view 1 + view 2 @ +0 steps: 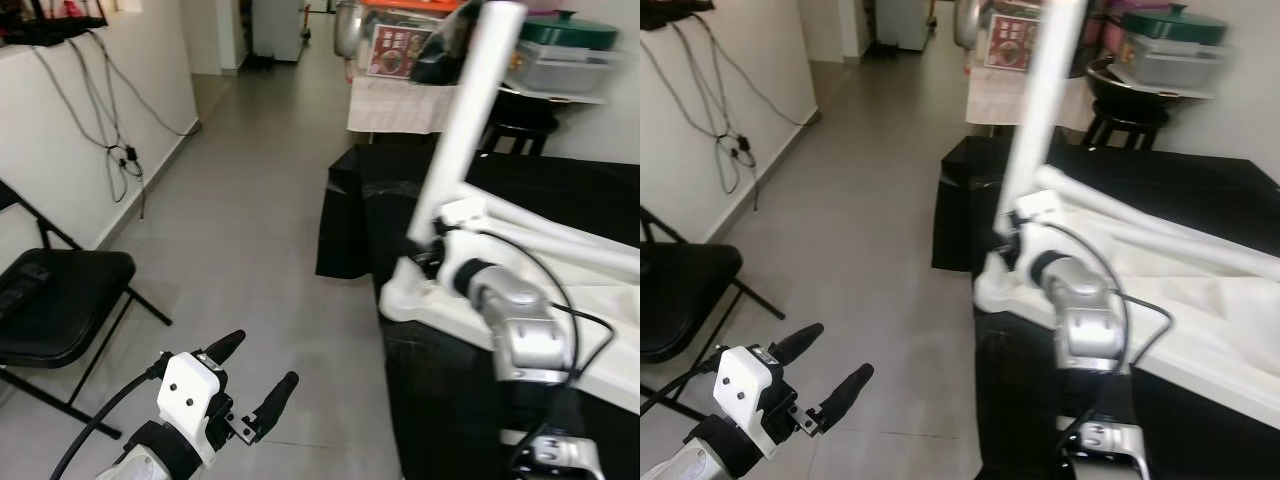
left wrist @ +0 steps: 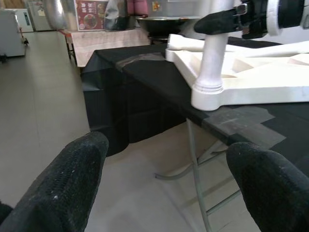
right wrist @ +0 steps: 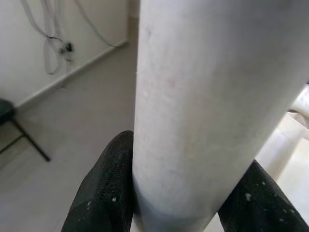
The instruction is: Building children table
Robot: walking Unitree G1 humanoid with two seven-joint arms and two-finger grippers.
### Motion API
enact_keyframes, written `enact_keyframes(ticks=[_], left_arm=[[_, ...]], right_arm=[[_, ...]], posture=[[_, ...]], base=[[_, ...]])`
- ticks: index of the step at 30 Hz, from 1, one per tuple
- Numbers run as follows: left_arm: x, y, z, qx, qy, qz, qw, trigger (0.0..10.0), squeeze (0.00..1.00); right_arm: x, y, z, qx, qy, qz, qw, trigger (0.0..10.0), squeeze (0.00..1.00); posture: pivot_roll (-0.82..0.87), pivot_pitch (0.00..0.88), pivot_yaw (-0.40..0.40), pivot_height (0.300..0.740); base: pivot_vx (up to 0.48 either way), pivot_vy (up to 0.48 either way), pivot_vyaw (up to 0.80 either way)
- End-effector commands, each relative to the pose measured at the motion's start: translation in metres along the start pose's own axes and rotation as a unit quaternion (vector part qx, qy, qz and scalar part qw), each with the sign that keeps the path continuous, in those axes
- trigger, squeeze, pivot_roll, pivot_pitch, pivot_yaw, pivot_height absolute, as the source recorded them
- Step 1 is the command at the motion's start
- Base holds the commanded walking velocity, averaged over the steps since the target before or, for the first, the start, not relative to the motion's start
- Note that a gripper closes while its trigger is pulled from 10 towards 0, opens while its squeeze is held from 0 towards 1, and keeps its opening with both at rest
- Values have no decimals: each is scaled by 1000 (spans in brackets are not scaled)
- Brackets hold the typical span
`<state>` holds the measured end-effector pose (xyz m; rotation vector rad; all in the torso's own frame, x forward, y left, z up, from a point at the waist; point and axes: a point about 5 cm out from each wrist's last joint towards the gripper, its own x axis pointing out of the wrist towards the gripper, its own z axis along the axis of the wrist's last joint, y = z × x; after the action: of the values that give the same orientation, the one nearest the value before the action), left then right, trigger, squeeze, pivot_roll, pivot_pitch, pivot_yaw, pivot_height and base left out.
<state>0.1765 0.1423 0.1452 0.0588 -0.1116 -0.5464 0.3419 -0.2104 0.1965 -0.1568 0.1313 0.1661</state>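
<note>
**Ana:** While the white table leg (image 1: 462, 130) is standing nearly upright at the corner of the overturned white tabletop (image 1: 600, 300), the right gripper (image 2: 227, 21) is clamping it low down, jaws clenched around the tube just above its socket.

**Ben:** And that low grip is making sense to me. Holding close to the joint is giving it leverage to seat or twist the leg without the long end swinging about.

**Ana:** Right. The tabletop is lying underside up on the black-draped bench (image 1: 400, 200), with its corner sitting right at the bench edge, so the socket is within easy reach.

**Ben:** What's the left gripper (image 1: 255, 380) doing?

**Ana:** It's hovering out over the grey floor (image 1: 250, 200), well apart from the bench, jaws released and holding nothing. My guess is it's waiting to steady the tabletop.

**Ben:** More white legs (image 1: 1160, 235) are lying across the tabletop, so I'd judge the build is in its early stages.

**Ana:** Agreed. A black folding chair (image 1: 60, 300) is sitting beside the wall, out of the way.
</note>
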Motion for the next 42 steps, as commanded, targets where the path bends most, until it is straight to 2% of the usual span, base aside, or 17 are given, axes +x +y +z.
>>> enact_keyframes(ticks=[1, 4, 5, 6, 7, 10, 11, 13, 14, 26, 28, 29, 35, 36, 37, 38, 42], left_arm=[[-1, 0, -1, 3, 1, 1, 1000, 10000, 0], [-1, 0, -1, 2, 2, 0, 1000, 10000, 0], [-1, 0, 0, 2, 2, -1, 1000, 10000, 0], [-1, 0, -1, 2, 3, -1, 1000, 10000, 0], [-1, -1, 0, 2, 3, -1, 1000, 10000, 0], [0, -1, 0, 1, 3, -1, 1000, 10000, 0], [0, -1, 0, 1, 3, -1, 1000, 10000, 0], [0, -1, 0, 1, 3, -1, 1000, 10000, 0], [-1, -1, -1, 1, 3, -1, 1000, 10000, 0], [0, -5, 0, -3, 2, -5, 1000, 10000, 0], [-1, -5, 0, -4, 2, -6, 1000, 10000, 0], [-1, -7, 1, -5, 2, -7, 1000, 10000, 0], [-2, -10, 3, -7, 2, -7, 1000, 10000, 0], [-4, -13, 4, -8, 3, -7, 1000, 10000, 0], [-4, -13, 4, -8, 3, -7, 1000, 10000, 0], [-5, -15, 5, -11, 4, -8, 1000, 10000, 0], [-8, -20, 8, -15, 5, -9, 1000, 10000, 0]], right_arm=[[-8, -24, -3, -57, 29, -100, 993, 0, 0], [-7, -7, -2, -53, 41, -94, 993, 0, 0], [-7, 6, -7, -51, 59, -63, 995, 8824, 0], [-7, 15, -10, -50, 72, -40, 995, 8824, 0], [-5, 25, -14, -57, 89, 7, 994, 10000, 0], [-4, 33, -17, -66, 105, 53, 991, 10000, 0], [-3, 35, -16, -65, 105, 70, 990, 10000, 314], [-3, 35, -16, -65, 105, 70, 990, 10000, 314], [0, 35, -13, -56, 97, 84, 990, 10000, 1000], [27, 46, 16, -53, 13, 196, 979, 10000, 1000], [32, 53, 14, -55, 10, 212, 976, 10000, 890], [40, 66, 12, -40, -1, 250, 967, 10000, 0], [46, 90, 11, -7, -26, 325, 945, 10000, 0], [47, 103, 12, 7, -40, 370, 928, 8275, 0], [47, 103, 12, 7, -40, 370, 928, 8275, 0], [49, 114, 15, 20, -54, 407, 912, 0, 0], [53, 127, 23, 44, -79, 438, 894, 0, 0]], posture=[[-66, 115, -105, 740], [-63, 115, -105, 740], [-64, 116, -104, 740], [-64, 116, -104, 740], [-62, 116, -106, 740], [-62, 116, -106, 740], [-61, 117, -105, 740], [-61, 117, -105, 740], [-60, 117, -107, 740], [-43, 116, -105, 740], [-39, 117, -105, 740], [-17, 129, -106, 740], [-10, 137, -105, 740], [8, 153, -107, 740], [8, 153, -107, 740], [19, 173, -108, 740], [24, 189, -114, 740]], base=[[0, 0, 0], [0, 0, 0], [0, 0, 0], [0, 0, 0], [0, 0, 0], [0, 0, 0], [0, 0, 0], [0, 0, 0], [0, 0, 0], [0, 0, 0], [0, 0, 0], [0, 0, 0], [0, 0, 0], [0, 0, 0], [0, 0, 0], [0, 0, 0], [0, 0, 0]])
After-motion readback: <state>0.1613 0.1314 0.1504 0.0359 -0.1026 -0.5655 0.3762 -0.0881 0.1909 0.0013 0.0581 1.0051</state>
